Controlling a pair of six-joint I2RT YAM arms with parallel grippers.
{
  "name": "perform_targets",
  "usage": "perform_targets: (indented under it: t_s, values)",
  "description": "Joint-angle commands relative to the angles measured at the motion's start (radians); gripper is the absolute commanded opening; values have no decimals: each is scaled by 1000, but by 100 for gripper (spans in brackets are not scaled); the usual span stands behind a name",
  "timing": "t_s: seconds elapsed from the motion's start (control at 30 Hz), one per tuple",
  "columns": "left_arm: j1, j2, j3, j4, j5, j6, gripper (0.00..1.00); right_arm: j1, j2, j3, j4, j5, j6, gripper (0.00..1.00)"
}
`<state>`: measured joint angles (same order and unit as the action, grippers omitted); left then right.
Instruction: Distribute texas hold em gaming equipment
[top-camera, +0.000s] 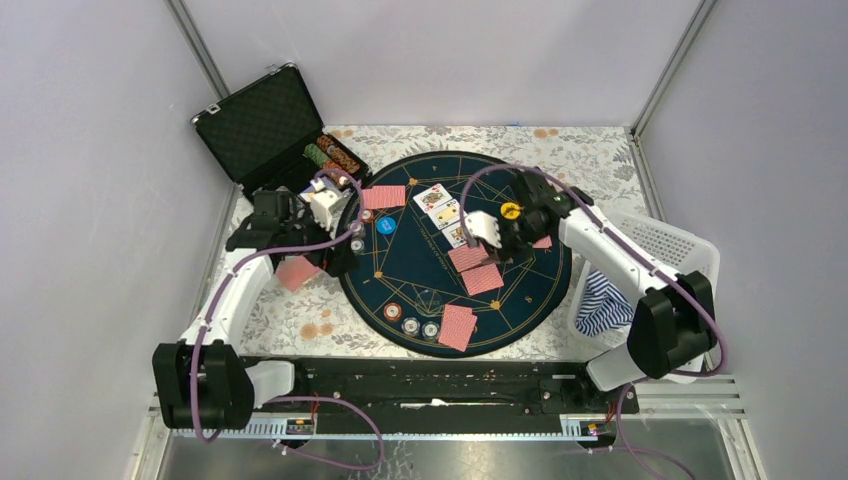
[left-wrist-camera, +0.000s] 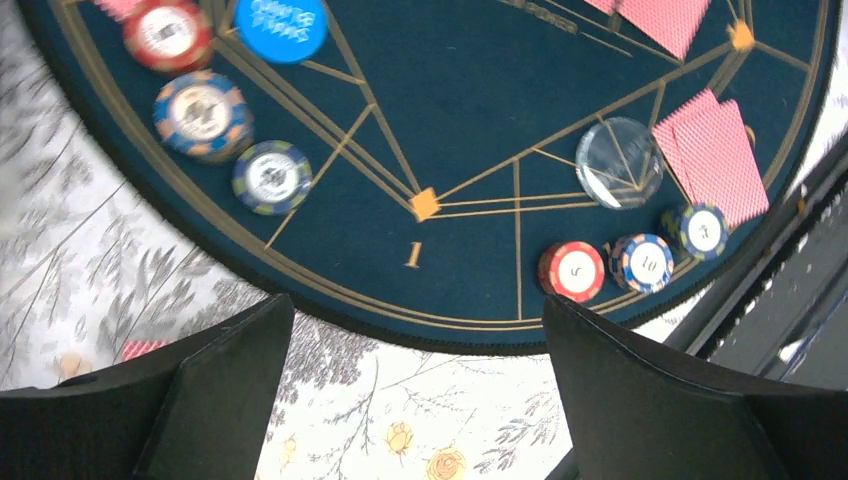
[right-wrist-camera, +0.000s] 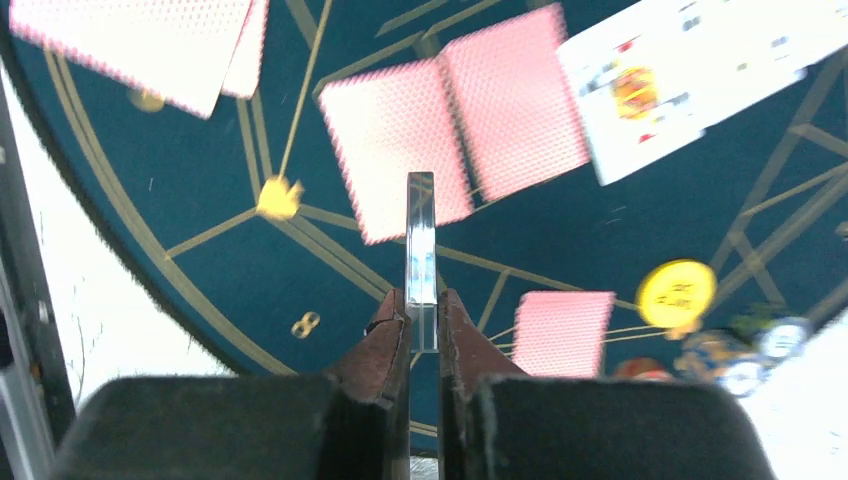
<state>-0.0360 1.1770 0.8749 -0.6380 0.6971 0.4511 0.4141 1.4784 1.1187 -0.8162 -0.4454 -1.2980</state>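
Dark blue felt, round and ruled in gold: the playing mat (top-camera: 520, 300) lies on the flowered tablecloth (top-camera: 300, 320). At its near rim three small striped poker chips (top-camera: 410, 324) sit in a row, just beside a pair of red-backed playing cards (top-camera: 457, 327). The left wrist view picks out a clear round disc (left-wrist-camera: 620, 162) lying flat on the felt near those chips.

Further in, the left gripper (left-wrist-camera: 418, 325) hangs at the mat's left edge, jaws spread wide, nothing between them. A single red-backed card (top-camera: 297, 272) lies off the mat on the cloth, beside that arm.

Over mid-mat the right gripper (right-wrist-camera: 421, 300) is pinched tight on a thin clear piece (right-wrist-camera: 421, 220), seen edge-on over two side-by-side red cards (top-camera: 475, 268).

Beyond it lie a blue button disc (top-camera: 386, 225), a yellow button disc (top-camera: 510, 210) and three face-up cards (top-camera: 445, 213). Off to the right, a white mesh basket (top-camera: 670, 240) holds a blue-white striped cloth (top-camera: 600, 305). At the far left the black hard case (top-camera: 262, 125) stands open, with racked chips (top-camera: 335, 155) inside.
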Motion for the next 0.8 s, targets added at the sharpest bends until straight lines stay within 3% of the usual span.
perform_targets:
  t_s: [0.0,0.1,0.33,0.6,0.77]
  values:
    - [143,16,72,97,5,-170,99,115,84,227,-26,65,366,0]
    - [256,48,119,88,50,-211,99,171,207,399,-54,102,546,0]
    - [284,-6,91,206,-176,-336,99,298,513,789,-43,176,861,0]
    - [297,-27,86,201,-147,-327,99,366,779,1047,-33,318,937,0]
    - [298,-25,82,202,-125,-323,99,369,848,1064,-9,327,938,0]
